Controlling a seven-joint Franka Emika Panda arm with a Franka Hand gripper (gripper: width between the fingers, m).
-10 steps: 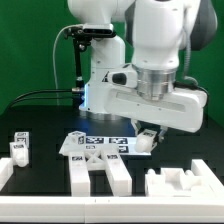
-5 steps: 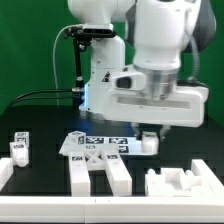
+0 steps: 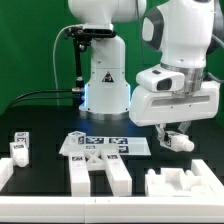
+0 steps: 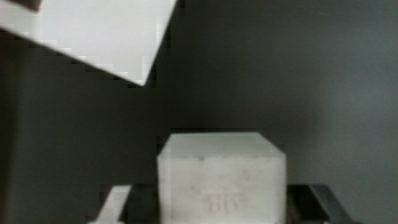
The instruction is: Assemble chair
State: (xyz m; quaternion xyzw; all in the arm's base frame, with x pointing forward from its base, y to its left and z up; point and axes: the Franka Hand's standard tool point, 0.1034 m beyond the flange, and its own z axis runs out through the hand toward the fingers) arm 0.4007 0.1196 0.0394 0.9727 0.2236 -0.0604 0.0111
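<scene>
Reaches from the base [image 3: 105,85] forward to the exterior view's right, with the wrist [image 3: 178,95] bent downward. Carries the end effector [image 3: 178,138] pointing down (slightly tilted, not quite plumb). Pinches a white block [image 4: 221,165] between both fingers [image 4: 313,200], closed against its sides.

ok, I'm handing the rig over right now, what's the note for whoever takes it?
Gripper: shut on a small white block, held to the exterior view's right of the marker board; hard to tell whether it clears the table.
Other chair parts lie loose: tagged piece at the exterior view's left, one frame with two chunky bars in front, notched slab at front right.
Done: one block grasped; nothing looks joined.
Left: all the joining.
</scene>
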